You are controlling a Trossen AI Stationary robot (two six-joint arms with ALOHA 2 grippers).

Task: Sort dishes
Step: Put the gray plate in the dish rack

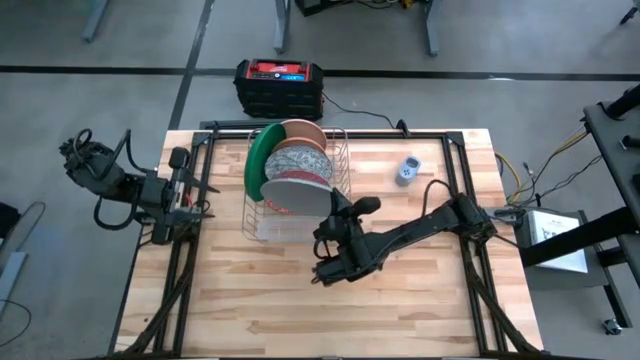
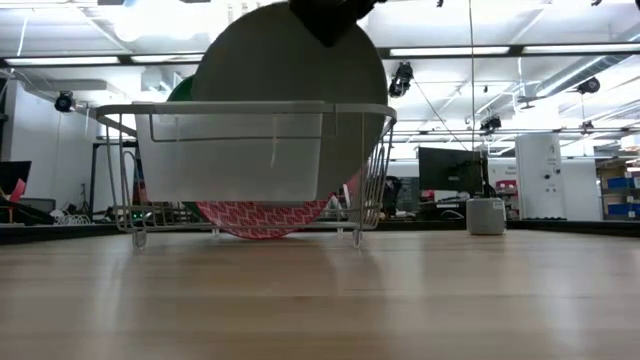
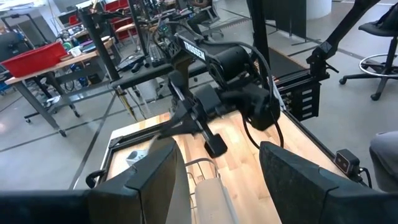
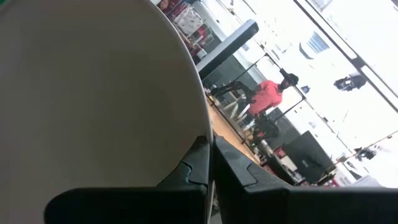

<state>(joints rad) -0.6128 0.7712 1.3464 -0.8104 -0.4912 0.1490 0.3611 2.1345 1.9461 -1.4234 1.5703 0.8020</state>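
Note:
A silver wire rack (image 1: 340,150) stands at the table's far middle. On edge in it stand a dark green plate (image 1: 260,160), a salmon-pink plate (image 1: 305,128) and a white speckled plate (image 1: 300,160). A red patterned plate (image 2: 262,215) shows low in the rack. Nearest the table's front stands a grey plate (image 1: 293,195), with my right gripper (image 1: 335,207) shut on its rim. Its lower part (image 2: 290,90) is hidden behind the rack's clear tray (image 2: 235,160). My left gripper (image 3: 217,180) waits open over the table's left edge, touching nothing. My right gripper pinches the grey plate's rim (image 4: 202,134) between its two fingers, one on each face. In the low view the hold is at the plate's top right edge (image 2: 345,35). The plate stands on edge with its lower part down in the rack; whether it rests there is hidden.
A small grey-blue gadget (image 1: 406,170) stands right of the rack. A black and red box (image 1: 278,85) sits on the floor beyond the far edge. Black frame rails (image 1: 185,250) run along the table's left and right sides. Bare wood lies in front of the rack.

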